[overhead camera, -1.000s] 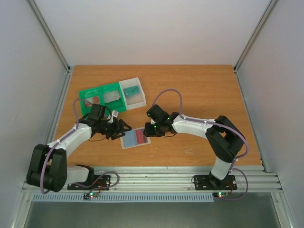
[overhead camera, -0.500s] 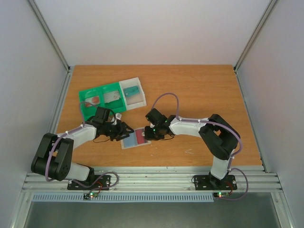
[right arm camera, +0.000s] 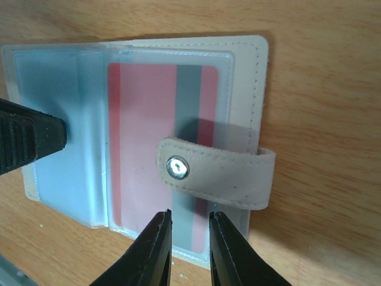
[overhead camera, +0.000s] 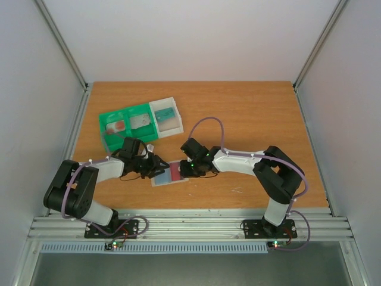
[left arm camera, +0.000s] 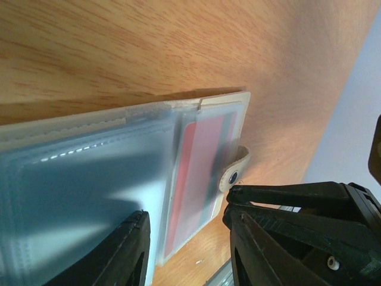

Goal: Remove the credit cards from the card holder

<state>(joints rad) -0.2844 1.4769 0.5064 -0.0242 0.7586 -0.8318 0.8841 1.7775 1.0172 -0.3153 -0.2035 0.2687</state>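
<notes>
Near the table's front edge, midway between my two arms, the card holder (overhead camera: 171, 173) lies open and flat on the wood. Its right half has a clear pocket holding a red credit card (right arm camera: 140, 155) with a grey stripe, and the white closing tab (right arm camera: 229, 179) is folded over that pocket with its snap facing up. The left half shows only pale blue pockets.

My right gripper (right arm camera: 189, 235) sits at the holder's near edge, just below the tab. Its jaws are narrow, with a thin gap over the card's near edge. I cannot tell whether they pinch anything.

My left gripper (left arm camera: 187, 244) comes in from the left with its jaws moderately apart and nothing clamped between them. One of its fingers (right arm camera: 27, 142) is over the blue pocket on the left half, and I cannot tell if it presses down.

Farther back and to the left stands a green-and-white tray (overhead camera: 126, 111), well apart from the holder. It has a reddish card (overhead camera: 117, 126), a grey card (overhead camera: 140, 122) and a teal card (overhead camera: 167, 112), one in each compartment. The table (overhead camera: 256, 119) is orange-brown wood.
</notes>
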